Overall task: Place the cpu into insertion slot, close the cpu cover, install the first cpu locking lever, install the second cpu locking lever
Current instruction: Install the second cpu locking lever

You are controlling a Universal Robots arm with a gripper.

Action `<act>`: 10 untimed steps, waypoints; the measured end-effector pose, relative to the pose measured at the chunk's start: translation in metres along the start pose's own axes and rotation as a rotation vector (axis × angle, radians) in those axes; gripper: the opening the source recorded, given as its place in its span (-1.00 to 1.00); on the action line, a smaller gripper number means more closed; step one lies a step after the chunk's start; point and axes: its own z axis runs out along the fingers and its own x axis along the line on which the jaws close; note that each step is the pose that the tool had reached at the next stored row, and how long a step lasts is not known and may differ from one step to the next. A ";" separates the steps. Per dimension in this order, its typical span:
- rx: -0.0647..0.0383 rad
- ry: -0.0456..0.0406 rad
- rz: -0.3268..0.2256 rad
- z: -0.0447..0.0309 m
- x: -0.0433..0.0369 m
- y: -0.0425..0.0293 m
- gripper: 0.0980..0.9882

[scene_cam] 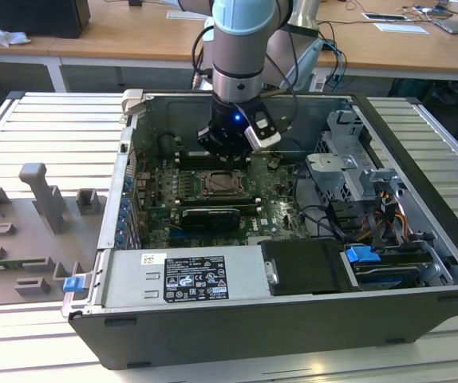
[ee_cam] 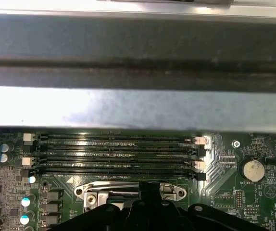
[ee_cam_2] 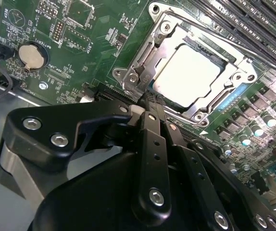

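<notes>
The open computer case (scene_cam: 293,319) lies on a ribbed metal table (scene_cam: 45,128), grey moulded fixtures (scene_cam: 41,199) on the exterior view's left. Inside, the green motherboard (scene_cam: 157,199) carries the insertion slot (scene_cam: 223,185), and the arm's claw (scene_cam: 227,145) hangs just over its far edge. Beyond stand wooden desks (scene_cam: 133,40).

The second wrist view adds detail: the cpu (ee_cam_2: 188,72) sits in its slot, the cpu cover (ee_cam_2: 150,60) lies flat around it, and the black fingers (ee_cam_2: 152,134) are drawn together, their tips at the cover's edge by a thin lever. A coin battery (ee_cam_2: 33,55) lies well apart. The first wrist view shows long memory slots (ee_cam: 114,154) and the case wall (ee_cam: 138,106).
</notes>
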 end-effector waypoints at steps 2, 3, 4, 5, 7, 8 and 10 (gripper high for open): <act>0.000 -0.0001 0.000 -0.0009 0.0000 0.0001 -0.98; 0.000 0.0000 0.000 -0.0016 0.0000 0.0002 -0.98; 0.000 0.0000 0.000 -0.0023 0.0000 0.0002 -0.98; 0.000 0.0000 0.000 -0.0033 -0.0001 0.0003 -0.98; 0.000 -0.0001 0.000 -0.0040 -0.0001 0.0004 -0.98; 0.000 -0.0001 0.000 -0.0041 -0.0001 0.0001 -0.98; 0.000 0.0000 0.000 -0.0043 -0.0001 -0.0017 -0.98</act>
